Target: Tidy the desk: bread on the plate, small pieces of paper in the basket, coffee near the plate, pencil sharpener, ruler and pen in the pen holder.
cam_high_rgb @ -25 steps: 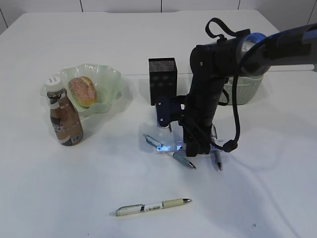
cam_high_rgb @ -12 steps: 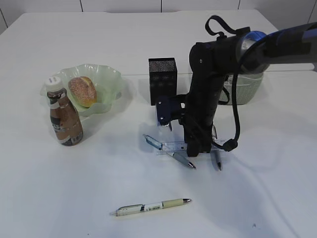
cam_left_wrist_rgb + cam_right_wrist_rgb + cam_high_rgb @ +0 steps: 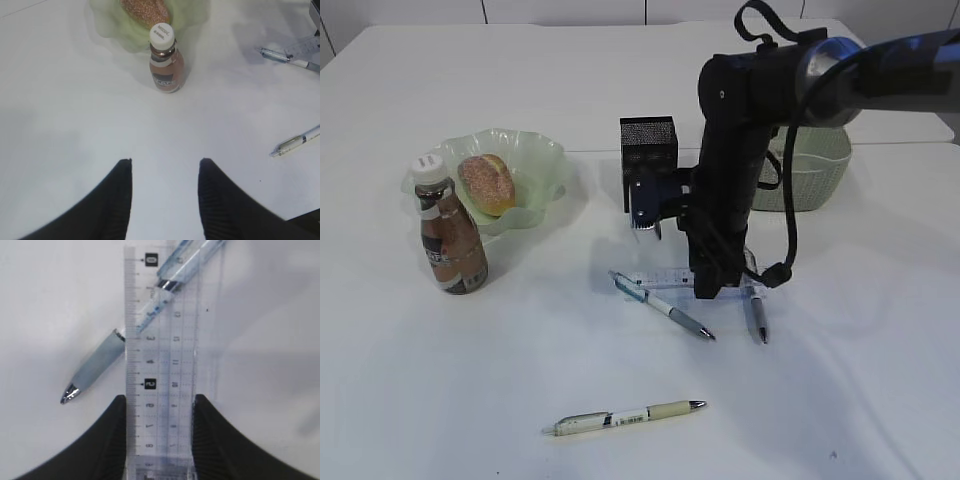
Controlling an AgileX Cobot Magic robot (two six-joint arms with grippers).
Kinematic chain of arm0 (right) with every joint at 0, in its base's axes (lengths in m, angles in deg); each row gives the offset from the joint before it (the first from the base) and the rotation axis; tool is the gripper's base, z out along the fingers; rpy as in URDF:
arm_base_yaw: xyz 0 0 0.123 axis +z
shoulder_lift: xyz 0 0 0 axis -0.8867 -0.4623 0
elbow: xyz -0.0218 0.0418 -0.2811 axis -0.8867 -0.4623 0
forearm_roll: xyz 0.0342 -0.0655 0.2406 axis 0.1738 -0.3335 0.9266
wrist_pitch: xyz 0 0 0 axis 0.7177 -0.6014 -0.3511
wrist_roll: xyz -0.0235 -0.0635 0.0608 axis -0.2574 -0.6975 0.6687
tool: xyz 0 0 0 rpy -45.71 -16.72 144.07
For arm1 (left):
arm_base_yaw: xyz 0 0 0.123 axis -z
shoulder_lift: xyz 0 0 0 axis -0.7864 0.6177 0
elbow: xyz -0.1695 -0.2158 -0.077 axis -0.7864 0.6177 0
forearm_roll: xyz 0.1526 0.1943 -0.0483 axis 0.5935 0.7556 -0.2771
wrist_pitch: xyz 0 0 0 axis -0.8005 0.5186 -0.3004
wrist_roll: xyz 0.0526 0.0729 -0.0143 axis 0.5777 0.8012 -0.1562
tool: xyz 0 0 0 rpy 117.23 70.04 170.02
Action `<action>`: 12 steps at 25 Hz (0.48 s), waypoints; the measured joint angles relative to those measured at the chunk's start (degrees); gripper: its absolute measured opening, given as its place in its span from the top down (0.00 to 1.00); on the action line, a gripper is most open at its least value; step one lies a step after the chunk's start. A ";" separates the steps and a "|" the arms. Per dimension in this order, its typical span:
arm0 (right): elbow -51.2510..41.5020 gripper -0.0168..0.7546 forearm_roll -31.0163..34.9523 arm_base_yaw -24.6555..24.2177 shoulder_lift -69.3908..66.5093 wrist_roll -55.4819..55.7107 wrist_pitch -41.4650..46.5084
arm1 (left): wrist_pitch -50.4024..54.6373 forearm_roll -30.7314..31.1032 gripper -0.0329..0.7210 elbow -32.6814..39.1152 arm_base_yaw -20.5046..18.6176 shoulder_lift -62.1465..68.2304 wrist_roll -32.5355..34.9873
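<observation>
Ruler is clamped in the downward-pointing right pincer; left pincer hovers apart.

1. The exterior view looks down at a slant from the front, taking in the whole table.
2. The left wrist view sits higher and farther back, facing the bottle and plate.
3. The right wrist view looks straight down, very near the ruler.
4. All three share the blue pen lying under the ruler.
</observation>
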 joint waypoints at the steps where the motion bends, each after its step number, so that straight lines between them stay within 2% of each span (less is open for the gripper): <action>1: 0.00 0.57 0.00 0.00 0.00 0.00 0.00 | 0.00 -0.02 0.55 0.00 0.00 0.00 0.00; 12: 13.64 0.57 0.00 0.00 -0.13 14.15 4.93 | 0.00 -0.12 0.56 0.00 0.00 0.00 0.00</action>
